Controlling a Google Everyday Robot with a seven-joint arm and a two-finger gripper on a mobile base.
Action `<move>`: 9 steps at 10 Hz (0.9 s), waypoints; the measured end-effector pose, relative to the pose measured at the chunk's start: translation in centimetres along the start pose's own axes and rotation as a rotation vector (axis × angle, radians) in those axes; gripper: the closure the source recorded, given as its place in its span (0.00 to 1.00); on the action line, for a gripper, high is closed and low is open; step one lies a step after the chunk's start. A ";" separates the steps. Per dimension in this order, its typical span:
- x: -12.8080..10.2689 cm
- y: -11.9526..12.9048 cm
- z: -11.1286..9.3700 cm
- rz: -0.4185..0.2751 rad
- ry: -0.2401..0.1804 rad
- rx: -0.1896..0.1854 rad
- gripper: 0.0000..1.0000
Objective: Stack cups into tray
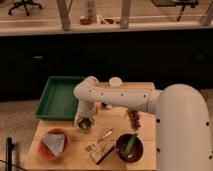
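Pale grey-green with a dark middle, the claw hangs over the wooden counter (75, 152) just off the near right corner of the green tray (56, 97). The white arm (117, 97) reaches across from the right and bends down there, so the claw (83, 119) has bare counter under it, not a cup. Whether the claw is spread or pressed together I cannot tell.

By its look the pale cup behind the arm is small, stiff and light, probably plastic or glazed ware. It should lift with little effort and not give under pressure. A smooth round wall can slip or twist in a two-sided pinch. The safest hold is likely across the rim, one side inside and one outside, or square across the widest part of the body. Squeezing off-centre could squirt it sideways. If it is ceramic, it should be set down gently in the tray.

This cup (115, 81) stands at the far edge of the counter behind the arm. The tray looks bare inside. A dark bowl (120, 141) with a green stick sits at the near right.
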 end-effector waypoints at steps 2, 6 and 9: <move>-0.2 -0.1 -0.1 0.005 -0.008 -0.010 0.94; -0.1 0.2 -1.0 0.013 -0.002 -0.024 1.00; 0.0 0.4 -2.1 0.016 0.013 -0.024 1.00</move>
